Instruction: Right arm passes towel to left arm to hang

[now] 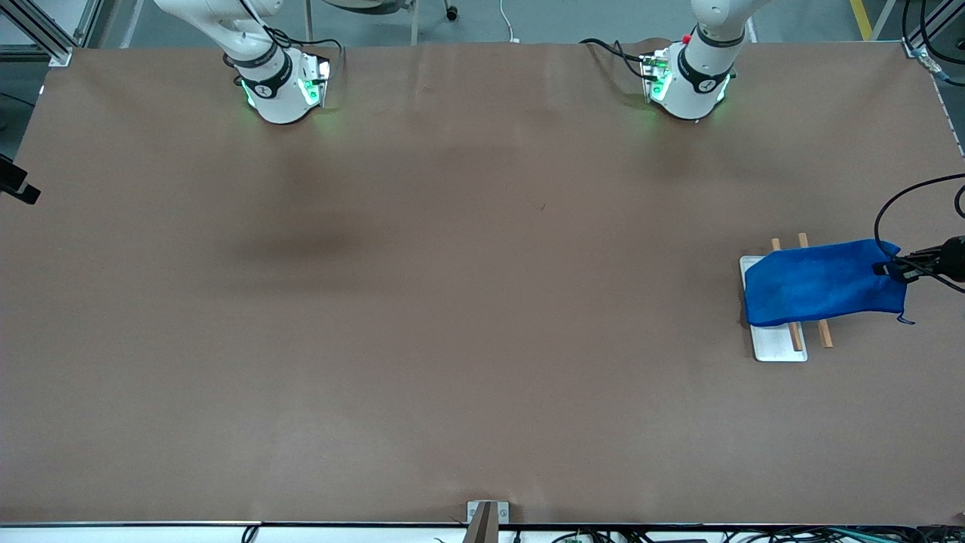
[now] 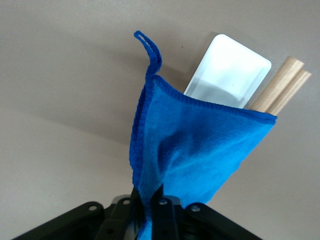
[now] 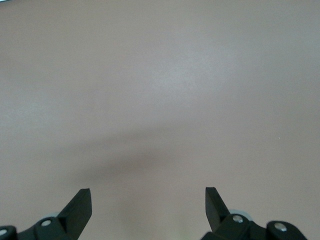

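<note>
Left wrist view: left gripper [image 2: 150, 212] pinching the towel [image 2: 195, 150] edge, draping over wooden rack rods [image 1: 823, 332] on white base [image 1: 780, 348] toward left arm's end. Right gripper [image 3: 148, 202] waiting, spread wide, holding nothing, over bare table [image 3: 160, 90].
</note>
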You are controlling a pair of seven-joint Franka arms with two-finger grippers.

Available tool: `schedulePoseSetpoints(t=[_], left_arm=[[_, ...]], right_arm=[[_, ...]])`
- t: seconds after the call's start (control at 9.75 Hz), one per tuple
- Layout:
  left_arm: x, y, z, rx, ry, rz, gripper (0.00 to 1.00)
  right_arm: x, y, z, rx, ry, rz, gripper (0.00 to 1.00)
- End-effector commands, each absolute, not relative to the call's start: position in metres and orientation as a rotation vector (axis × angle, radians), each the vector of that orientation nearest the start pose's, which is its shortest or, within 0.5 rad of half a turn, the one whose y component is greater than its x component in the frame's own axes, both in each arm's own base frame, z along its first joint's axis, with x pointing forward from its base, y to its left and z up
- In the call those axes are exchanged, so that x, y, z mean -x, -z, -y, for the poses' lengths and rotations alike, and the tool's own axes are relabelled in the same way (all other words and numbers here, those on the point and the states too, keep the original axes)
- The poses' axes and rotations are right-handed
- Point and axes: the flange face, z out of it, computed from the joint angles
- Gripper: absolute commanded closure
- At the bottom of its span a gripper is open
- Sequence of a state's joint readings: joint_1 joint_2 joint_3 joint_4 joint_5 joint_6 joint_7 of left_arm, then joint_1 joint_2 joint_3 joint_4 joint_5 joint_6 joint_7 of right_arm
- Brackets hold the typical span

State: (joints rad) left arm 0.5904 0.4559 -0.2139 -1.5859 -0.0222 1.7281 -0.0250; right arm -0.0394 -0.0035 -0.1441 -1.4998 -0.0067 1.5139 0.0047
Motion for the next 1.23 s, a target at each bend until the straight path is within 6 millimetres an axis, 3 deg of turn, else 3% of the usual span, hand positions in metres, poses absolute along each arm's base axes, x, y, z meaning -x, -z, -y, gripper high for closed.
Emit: schedulePoseSetpoints(t=[0.0, 0.1, 0.41, 0.62, 0.82, 1.03, 1.13], left_arm=[[-0.593, -0.336, -0.256, 3.2, -0.482, 0.644, 0.2], [-0.596, -0.344, -0.258, 3.194, -0.453, 0.578, 0.0], [-0.61, -0.37, -0.267, 3.193, -0.353, 0.431, 0.0], [-0.629, -0.412, -0.245, 3.201, -0.249, 0.344, 0.0], [-0.642, -0.453, -0.185, 3.187, -0.178, 0.32, 0.0], [-0.651, -0.496, -0.101, 3.175, -0.087, 0.325, 0.0], [-0.648, -0.518, -0.068, 3.171, -0.05, 0.337, 0.0]], right_arm=[[-0.536, -0.66, 0.101, 3.122, 0.039, -0.295, 0.0], [-0.536, -0.66, 0.102, 3.122, 0.039, -0.297, 0.0], [-0.536, -0.66, 0.101, 3.136, 0.04, -0.295, 0.0], [-0.536, -0.66, 0.102, 3.134, 0.04, -0.297, 0.0], [-0.536, -0.66, 0.102, 3.133, 0.04, -0.297, 0.0], [-0.536, -0.66, 0.101, 3.143, 0.039, -0.292, 0.0], [-0.537, -0.661, 0.099, 3.143, 0.042, -0.289, 0.0]])
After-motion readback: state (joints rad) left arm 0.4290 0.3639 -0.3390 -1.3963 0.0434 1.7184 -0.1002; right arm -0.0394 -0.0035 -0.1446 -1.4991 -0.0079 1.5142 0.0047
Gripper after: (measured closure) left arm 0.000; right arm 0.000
